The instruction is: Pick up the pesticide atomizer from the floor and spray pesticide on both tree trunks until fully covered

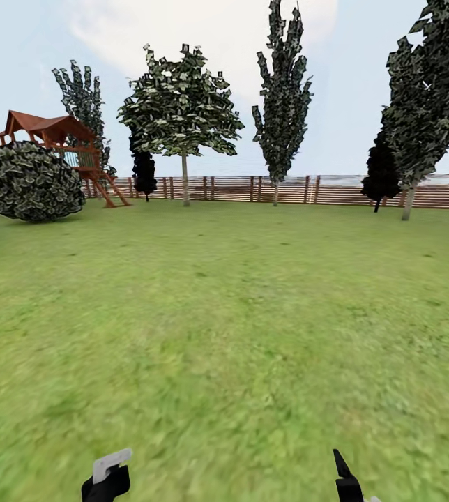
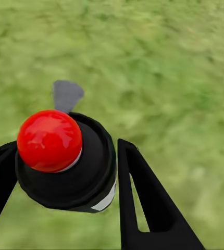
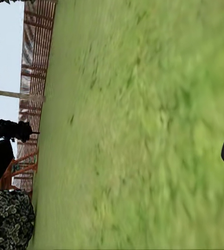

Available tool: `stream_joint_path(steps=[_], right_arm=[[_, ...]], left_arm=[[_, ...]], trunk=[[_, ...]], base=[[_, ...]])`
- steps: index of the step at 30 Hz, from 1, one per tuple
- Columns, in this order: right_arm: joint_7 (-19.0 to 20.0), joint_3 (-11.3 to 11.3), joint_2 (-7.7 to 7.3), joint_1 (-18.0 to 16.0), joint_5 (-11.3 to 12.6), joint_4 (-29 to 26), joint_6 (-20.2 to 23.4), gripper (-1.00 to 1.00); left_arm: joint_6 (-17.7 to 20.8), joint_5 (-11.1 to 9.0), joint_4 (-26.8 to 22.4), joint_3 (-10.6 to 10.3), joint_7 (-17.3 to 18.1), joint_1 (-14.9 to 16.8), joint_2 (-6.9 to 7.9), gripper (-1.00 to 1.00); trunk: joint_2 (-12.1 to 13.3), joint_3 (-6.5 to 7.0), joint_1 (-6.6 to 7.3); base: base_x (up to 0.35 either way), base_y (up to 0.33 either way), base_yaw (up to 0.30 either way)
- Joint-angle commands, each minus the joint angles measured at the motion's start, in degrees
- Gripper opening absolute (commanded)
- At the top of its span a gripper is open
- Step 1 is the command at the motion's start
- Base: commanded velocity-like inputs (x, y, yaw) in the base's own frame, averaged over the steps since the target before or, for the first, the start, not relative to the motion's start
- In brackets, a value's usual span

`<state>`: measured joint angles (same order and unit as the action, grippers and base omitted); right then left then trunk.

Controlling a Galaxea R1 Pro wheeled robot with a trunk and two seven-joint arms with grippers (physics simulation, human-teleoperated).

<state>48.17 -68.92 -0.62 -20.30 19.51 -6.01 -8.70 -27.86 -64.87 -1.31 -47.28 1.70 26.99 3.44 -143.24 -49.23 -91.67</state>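
Gripping the pesticide atomizer (image 2: 65,161) in clenched left jaws; right jaws unclear; distant tree trunk (image 1: 185,180) risks undersprayed coverage.

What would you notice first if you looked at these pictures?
Probably the shiny red button on top of the black pesticide atomizer, sitting between the left gripper's black fingers over the grass. Next comes the wide green lawn running back to a brown slatted fence. By the fence stand a leafy tree and, far left, a red-roofed wooden playhouse.
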Motion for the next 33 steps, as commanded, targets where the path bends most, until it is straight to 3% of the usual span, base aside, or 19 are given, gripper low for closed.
stream_joint_path(steps=[1, 33], right_arm=[[0.0, 0.0, 0.0, 0.0, 0.0, 0.0, 0.0, 1.0], [0.0, 0.0, 0.0, 0.0, 0.0, 0.0, 0.0, 1.0]], left_arm=[[0.0, 0.0, 0.0, 0.0, 0.0, 0.0, -0.01, -1.0], [0.0, 0.0, 0.0, 0.0, 0.0, 0.0, -0.01, -1.0]], trunk=[[0.0, 0.0, 0.0], [0.0, 0.0, 0.0]], base=[[0.323, 0.147, 0.0], [0.322, 0.15, 0.0]])
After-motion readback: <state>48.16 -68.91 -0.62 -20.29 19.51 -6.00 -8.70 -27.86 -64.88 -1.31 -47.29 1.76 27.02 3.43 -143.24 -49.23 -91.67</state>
